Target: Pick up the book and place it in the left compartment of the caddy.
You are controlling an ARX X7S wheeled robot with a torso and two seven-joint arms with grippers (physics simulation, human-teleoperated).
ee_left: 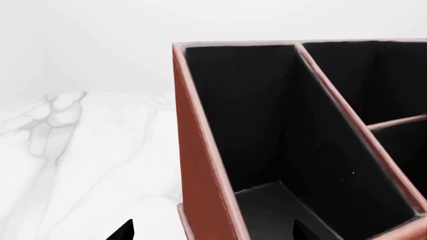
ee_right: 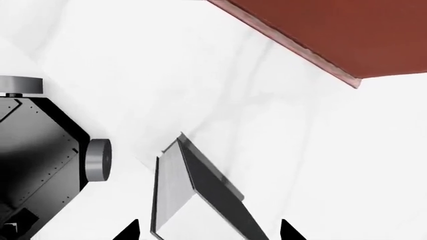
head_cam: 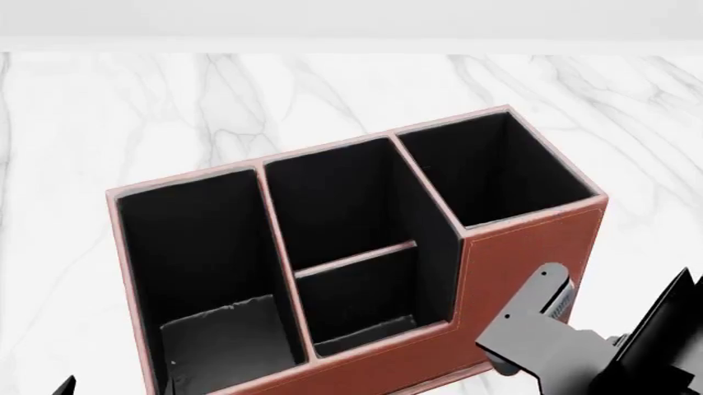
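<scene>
**Book stands on the marble, both grippers seen only by their tips**

The caddy (head_cam: 528,247) fills the middle of the head view, standing on the white marble table (head_cam: 99,107). It has 4 black-lined sections. The left compartment (head_cam: 203,255) is at the left side of the caddy in this view, and it runs the whole depth of the box. In the middle there are 2 short sections with a low divider between them, and at the upper right a tall square section (head_cam: 495,169). All sections look empty.

The book (ee_right: 200,195) shows only in the right wrist view, in the lower middle of the frame. It stands upright on the table, with its black cover and pale page edges visible, apart from the caddy, whose red-brown wall is at the upper right of that frame.

The right gripper (ee_right: 210,232) shows only 2 dark tips at the bottom edge, 1 at each side of the book. They stand wide apart and do not touch it, so it looks open.

The left gripper (ee_left: 213,231) also shows 2 dark tips set apart at the bottom edge of the left wrist view, holding nothing, over the near corner of the left compartment. In the head view the right arm (head_cam: 549,337) is at the lower right, in front of the caddy.
</scene>
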